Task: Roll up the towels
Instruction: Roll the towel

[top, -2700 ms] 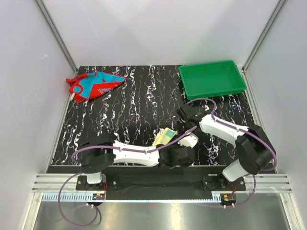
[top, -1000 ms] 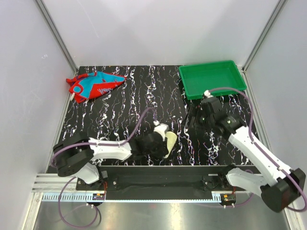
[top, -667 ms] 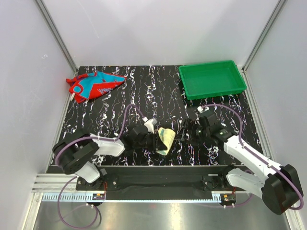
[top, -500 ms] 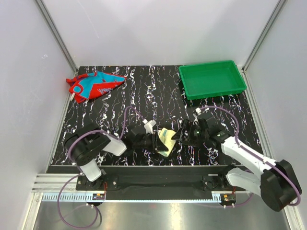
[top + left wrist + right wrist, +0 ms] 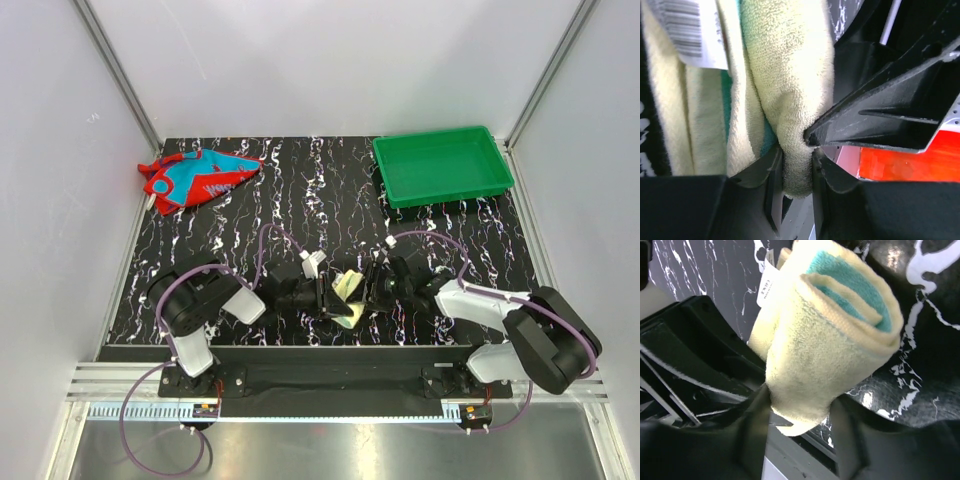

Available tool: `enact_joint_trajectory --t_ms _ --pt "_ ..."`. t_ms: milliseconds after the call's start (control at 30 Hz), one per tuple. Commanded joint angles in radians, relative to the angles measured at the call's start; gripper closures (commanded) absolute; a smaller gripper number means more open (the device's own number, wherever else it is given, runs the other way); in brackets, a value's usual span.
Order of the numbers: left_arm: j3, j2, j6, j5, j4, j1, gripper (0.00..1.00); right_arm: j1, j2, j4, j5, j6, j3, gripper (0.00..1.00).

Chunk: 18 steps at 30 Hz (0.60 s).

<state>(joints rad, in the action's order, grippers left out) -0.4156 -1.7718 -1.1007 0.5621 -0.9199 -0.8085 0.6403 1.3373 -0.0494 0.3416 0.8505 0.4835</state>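
Note:
The pale yellow towel (image 5: 347, 293), rolled with a teal layer inside, hangs between my two grippers near the table's front middle. My left gripper (image 5: 326, 297) comes in from the left and is shut on a fold of the towel (image 5: 790, 85), which is pinched between its jaws (image 5: 797, 165). Coming from the right, my right gripper (image 5: 373, 286) is closing its fingers around the end of the roll (image 5: 830, 350), one on each side (image 5: 801, 427). The red towel with teal patterns (image 5: 198, 177) lies crumpled at the far left.
A green plastic tray (image 5: 442, 165) stands at the far right corner. A white label (image 5: 766, 287) hangs from the yellow towel. Both arms lie low along the front edge of the black marbled table (image 5: 300, 200), wrists facing each other.
My right arm has dropped from near the tray and moved left to the yellow towel, narrowing its jaws around the roll. My left gripper has taken hold and turned the towel toward it.

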Motion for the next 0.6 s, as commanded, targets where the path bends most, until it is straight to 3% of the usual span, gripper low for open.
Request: enact_joint_trajectory --t_ms 0,100,233,367,567 --pt "-0.023 -0.012 0.01 0.028 -0.025 0.011 0.96 0.016 0.016 -0.081 -0.027 0.016 -0.017 0.52" --pt "-0.028 -0.005 0.03 0.018 0.01 0.011 0.91 0.016 0.022 -0.07 -0.035 0.015 -0.011 0.64" --pt "-0.034 0.078 0.122 -0.053 0.185 0.009 0.58 0.016 0.022 0.009 -0.059 -0.013 0.026 0.72" --pt "-0.081 0.254 0.267 -0.21 0.529 -0.003 0.41 0.024 0.032 0.164 -0.093 -0.042 0.098 0.76" --pt "-0.202 0.455 0.419 -0.512 0.951 -0.079 0.33 0.047 0.086 0.255 -0.11 -0.068 0.162 0.79"
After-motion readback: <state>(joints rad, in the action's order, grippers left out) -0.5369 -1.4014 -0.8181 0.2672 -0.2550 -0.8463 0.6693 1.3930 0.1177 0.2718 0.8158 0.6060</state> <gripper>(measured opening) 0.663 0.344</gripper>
